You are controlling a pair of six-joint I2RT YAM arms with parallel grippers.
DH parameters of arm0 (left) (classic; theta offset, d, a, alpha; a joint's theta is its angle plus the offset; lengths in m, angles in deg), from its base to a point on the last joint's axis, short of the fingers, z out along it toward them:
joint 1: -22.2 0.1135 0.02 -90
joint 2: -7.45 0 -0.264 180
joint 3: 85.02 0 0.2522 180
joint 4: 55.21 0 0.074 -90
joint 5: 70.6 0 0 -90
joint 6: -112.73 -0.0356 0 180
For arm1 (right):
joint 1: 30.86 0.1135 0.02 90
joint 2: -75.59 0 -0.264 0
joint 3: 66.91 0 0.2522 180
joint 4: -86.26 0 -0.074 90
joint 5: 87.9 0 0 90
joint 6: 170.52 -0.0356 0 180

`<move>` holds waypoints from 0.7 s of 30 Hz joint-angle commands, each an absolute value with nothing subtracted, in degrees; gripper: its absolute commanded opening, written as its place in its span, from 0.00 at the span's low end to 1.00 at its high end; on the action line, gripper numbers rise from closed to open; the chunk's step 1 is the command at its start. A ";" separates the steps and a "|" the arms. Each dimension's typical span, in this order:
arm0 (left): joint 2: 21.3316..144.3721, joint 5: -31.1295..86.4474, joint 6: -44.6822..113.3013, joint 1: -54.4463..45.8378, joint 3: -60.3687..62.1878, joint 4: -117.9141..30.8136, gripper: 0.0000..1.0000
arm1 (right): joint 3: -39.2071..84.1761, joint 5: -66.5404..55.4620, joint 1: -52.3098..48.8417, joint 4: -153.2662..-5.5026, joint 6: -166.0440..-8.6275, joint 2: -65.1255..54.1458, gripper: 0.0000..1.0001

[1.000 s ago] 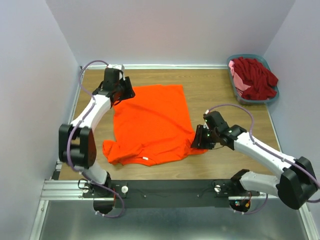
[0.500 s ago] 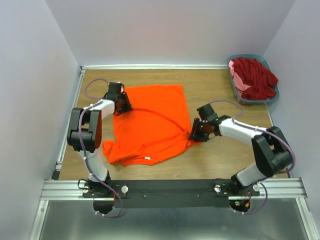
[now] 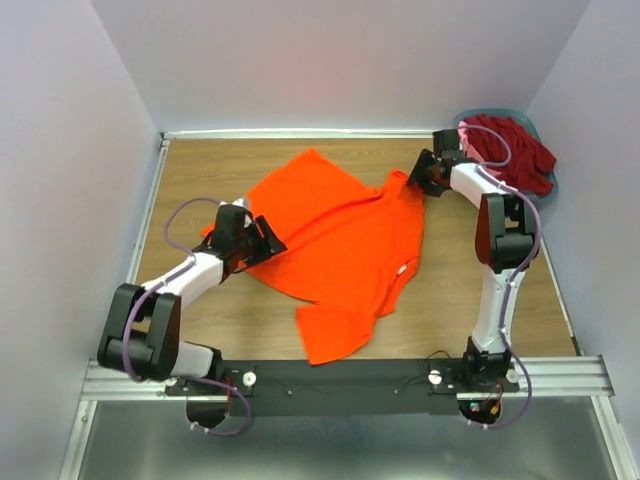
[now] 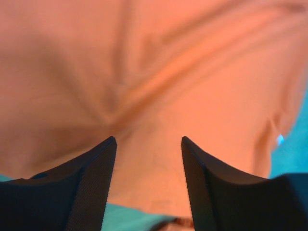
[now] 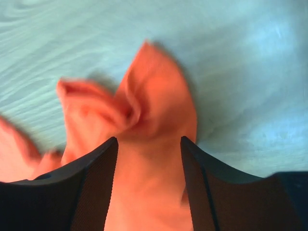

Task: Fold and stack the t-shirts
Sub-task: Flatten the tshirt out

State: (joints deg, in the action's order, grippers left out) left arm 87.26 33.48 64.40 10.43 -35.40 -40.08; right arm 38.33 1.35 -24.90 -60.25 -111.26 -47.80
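Top external view: bright orange fabric t-shirt (image 3: pixel 340 240) lies skewed on the wooden tabletop (image 3: pixel 200 170). My left hand (image 3: pixel 264 240) is at the shirt's left hem and my right hand (image 3: pixel 419 177) at its far sleeve. Both hands gape, unpinched.

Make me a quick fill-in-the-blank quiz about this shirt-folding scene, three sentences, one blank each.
The t-shirt spread on the wooden table is ___. The dark red shirts lie heaped in a grey-blue ___. The gripper nearest that heap belongs to the ___ arm.

Missing words: orange; basket; right.
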 commanded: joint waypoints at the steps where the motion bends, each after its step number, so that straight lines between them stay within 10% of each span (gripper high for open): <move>1: 80.16 31.89 68.17 4.36 -33.12 -40.32 0.67 | 40.74 -3.25 -23.22 -57.04 -104.34 -44.23 0.64; 12: 77.92 15.53 56.14 6.37 -22.14 -31.34 0.57 | 0.22 -9.59 -6.70 -56.60 -115.73 -8.20 0.56; 21: 92.69 17.20 54.11 10.07 -18.35 -35.73 0.43 | -9.82 -4.58 -5.20 -56.95 -116.65 -7.46 0.37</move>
State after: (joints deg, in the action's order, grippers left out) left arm 90.29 19.76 56.09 9.31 -20.06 -34.88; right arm -10.63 -8.38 -4.91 -56.67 -116.09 -5.86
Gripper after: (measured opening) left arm 0.439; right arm 0.380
